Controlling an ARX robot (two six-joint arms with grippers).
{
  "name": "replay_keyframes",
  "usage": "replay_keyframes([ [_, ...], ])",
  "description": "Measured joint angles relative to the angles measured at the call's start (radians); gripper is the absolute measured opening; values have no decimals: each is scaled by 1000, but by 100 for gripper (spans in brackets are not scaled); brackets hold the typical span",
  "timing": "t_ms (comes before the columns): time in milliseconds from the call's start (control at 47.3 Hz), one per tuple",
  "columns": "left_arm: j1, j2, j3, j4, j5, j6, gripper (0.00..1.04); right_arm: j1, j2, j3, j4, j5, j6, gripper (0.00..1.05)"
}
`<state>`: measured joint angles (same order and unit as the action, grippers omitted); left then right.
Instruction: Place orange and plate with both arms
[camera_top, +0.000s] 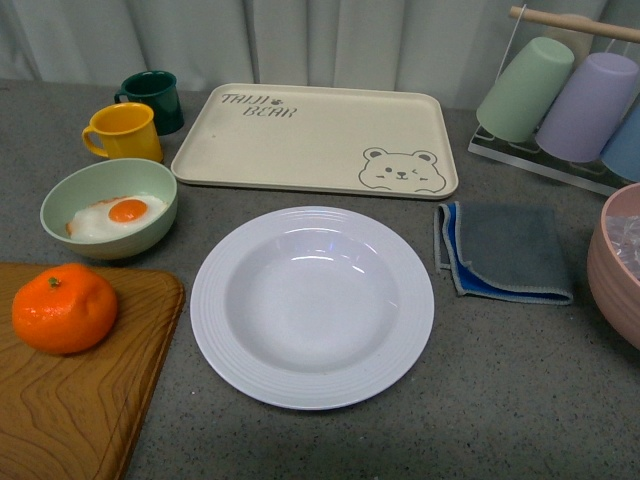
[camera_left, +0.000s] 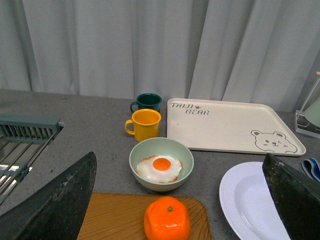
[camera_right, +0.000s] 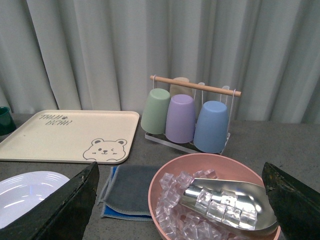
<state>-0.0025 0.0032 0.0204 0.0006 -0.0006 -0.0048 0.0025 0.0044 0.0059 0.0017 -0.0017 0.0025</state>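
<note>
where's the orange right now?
Front view, far left: the orange sits on the wooden board, just in front of the green bowl and left of the white plate.

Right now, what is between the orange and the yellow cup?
The green bowl with the fried egg in it sits between the orange and the yellow cup. The front view shows this, and so does the left wrist view.

The mandarin (camera_top: 64, 308) is bright orange with a green stem dot, and it sits on a brown wood-grain board (camera_top: 80, 420). The plate (camera_top: 312, 306) is white, its rim faintly ringed. A pale green bowl (camera_top: 100, 240) holds a white fried egg (camera_top: 105, 222) (yolk orange). The cream tray (camera_top: 300, 140) bears a line-drawn bear. There is a yellow mug (camera_top: 122, 131) and a dark green mug (camera_top: 153, 99). The cloth (camera_top: 505, 250) is grey over blue, and the countertop (camera_top: 500, 400) is speckled grey.
</note>
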Motion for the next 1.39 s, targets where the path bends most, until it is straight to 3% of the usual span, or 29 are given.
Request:
replay_keyframes([
  [1394, 0, 0, 0, 0, 0, 0, 98, 0, 0, 0, 0, 0, 0, 95],
])
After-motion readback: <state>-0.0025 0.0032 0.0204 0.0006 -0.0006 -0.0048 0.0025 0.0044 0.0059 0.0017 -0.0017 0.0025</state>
